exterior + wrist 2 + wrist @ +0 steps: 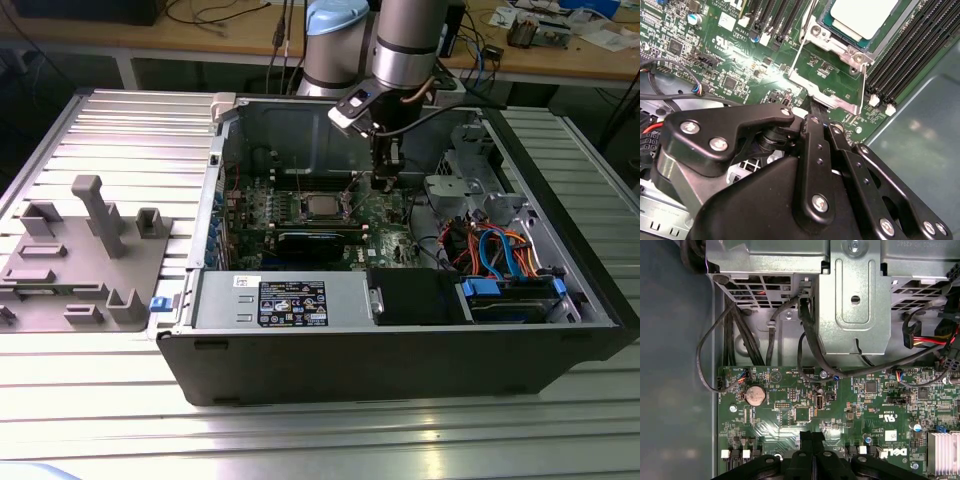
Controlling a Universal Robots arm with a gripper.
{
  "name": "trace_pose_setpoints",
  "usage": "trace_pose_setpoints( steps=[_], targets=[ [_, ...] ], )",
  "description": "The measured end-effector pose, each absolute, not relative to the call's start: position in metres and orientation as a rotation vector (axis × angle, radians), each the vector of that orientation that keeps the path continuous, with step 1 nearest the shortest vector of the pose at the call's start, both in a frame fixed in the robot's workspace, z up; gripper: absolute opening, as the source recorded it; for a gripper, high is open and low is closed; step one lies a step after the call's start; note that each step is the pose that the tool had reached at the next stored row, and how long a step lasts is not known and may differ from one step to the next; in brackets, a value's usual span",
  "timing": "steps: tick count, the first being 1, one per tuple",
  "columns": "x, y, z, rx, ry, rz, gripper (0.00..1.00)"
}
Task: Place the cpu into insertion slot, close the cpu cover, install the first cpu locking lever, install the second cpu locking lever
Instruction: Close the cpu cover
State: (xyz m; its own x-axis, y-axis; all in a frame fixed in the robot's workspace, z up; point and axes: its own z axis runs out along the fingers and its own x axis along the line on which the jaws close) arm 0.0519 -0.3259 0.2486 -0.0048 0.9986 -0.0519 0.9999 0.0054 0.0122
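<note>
Cpu cover (837,45), a thin silvery frame, lies just beyond the gripper (815,111), whose matte black, bolted fingers sit pressed together, tips showing past their own links. Alongside runs a thin wire lever (796,55). The smooth grey cpu (862,17) rests in the insertion slot (826,95), partly cut off.

The arm (405,40) stands steep, its grey tube beside a blue-capped joint (335,20), with the wrist (365,105) bent so that the gripper (383,182) points straight down. In both wrist views the black linkage gripper (819,112) (812,436) has its jaws drawn together, tips meeting.
</note>
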Motion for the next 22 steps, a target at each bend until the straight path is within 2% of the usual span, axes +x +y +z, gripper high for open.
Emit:
trace_pose_setpoints(
  steps=[22],
  targets=[
    [0.046, -0.3259, 0.2486, 2.184, 2.195, -0.043, 0.11]
  ],
)
